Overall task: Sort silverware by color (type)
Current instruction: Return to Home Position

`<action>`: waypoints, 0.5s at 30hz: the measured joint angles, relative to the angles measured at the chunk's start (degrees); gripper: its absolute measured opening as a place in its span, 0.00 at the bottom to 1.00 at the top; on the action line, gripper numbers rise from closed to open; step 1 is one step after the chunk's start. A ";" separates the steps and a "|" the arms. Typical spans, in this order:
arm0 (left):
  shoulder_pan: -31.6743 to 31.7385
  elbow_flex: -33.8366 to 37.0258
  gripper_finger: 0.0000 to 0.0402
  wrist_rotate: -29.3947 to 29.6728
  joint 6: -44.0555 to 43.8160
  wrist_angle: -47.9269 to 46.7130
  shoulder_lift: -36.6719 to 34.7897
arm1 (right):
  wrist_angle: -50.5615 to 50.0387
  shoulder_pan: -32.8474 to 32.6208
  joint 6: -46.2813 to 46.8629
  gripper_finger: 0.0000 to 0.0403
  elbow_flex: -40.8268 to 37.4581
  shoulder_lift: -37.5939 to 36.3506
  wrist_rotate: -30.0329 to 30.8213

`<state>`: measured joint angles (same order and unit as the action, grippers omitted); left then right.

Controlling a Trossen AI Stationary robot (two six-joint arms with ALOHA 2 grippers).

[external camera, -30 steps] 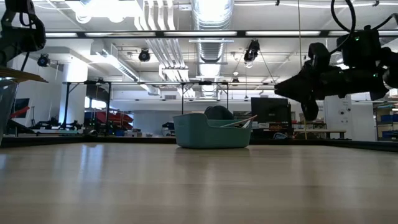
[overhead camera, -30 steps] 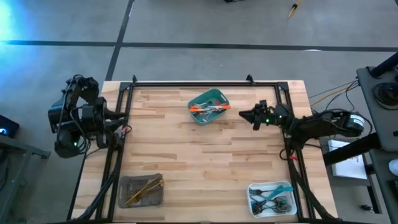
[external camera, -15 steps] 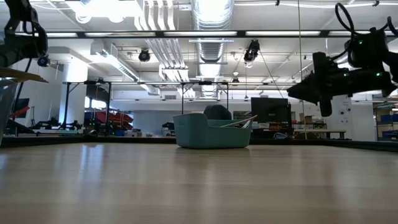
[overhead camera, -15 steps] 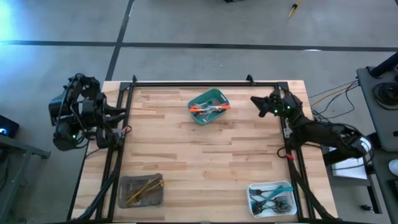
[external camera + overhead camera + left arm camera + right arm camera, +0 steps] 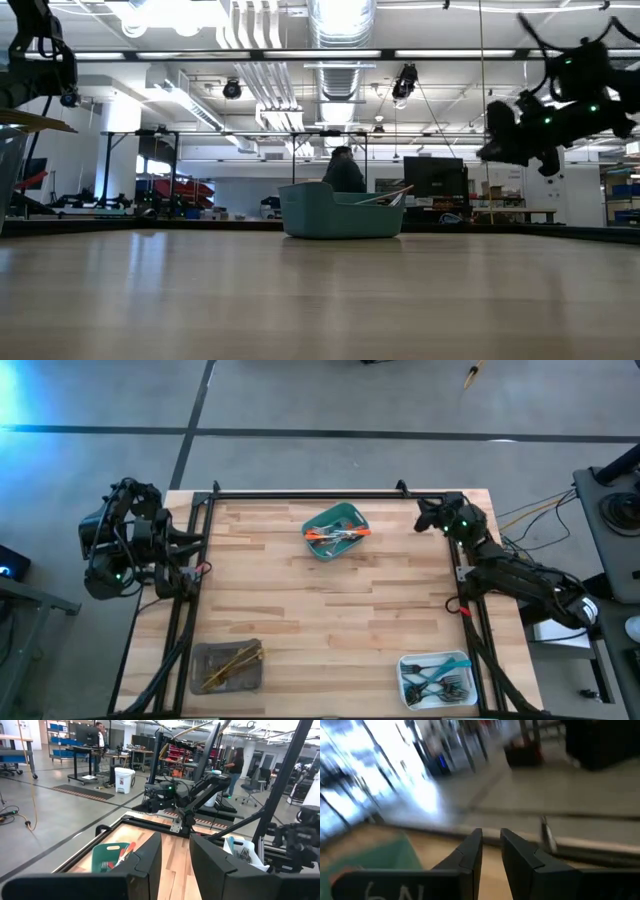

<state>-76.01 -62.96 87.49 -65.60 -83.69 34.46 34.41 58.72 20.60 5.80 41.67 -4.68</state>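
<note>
Sorted into three lots, well apart on the table (image 5: 300, 600).

In the green tray (image 5: 347, 512), by the middle of one table edge: the red-orange-handled silverware (image 5: 336, 534), heaped crosswise, silver ends mixed among bright handles. Seen level across the table, sticks one slim end up past the rim, tilted.

In the grey tray (image 5: 203, 657), at the opposite edge on the left side: the gold silverware (image 5: 236, 660), a loose bundle lying flat and roughly parallel, slanted across the tray.

In the white tray (image 5: 404, 662), at that same edge on the right side: the teal-handled silverware (image 5: 440, 676), tangled, tines and handles pointing different ways; number too small to count.
</note>
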 joint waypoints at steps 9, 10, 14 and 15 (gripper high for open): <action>0.00 0.00 0.21 0.05 -0.02 0.71 0.00 | -40.38 -2.10 -13.29 0.15 14.26 1.88 3.16; 0.00 0.00 0.21 0.05 -0.02 0.72 0.00 | -43.95 -2.10 -13.89 0.15 15.75 2.41 3.16; 0.00 0.00 0.21 0.08 -1.21 1.10 0.01 | -53.94 -2.12 -12.62 0.15 20.94 4.81 2.69; 0.00 0.00 0.21 0.08 -1.62 1.16 0.02 | -55.03 -2.12 -11.86 0.15 21.96 5.44 2.61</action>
<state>-76.01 -62.96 87.57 -67.22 -82.53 34.48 -20.61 56.60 8.74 27.76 47.11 -2.08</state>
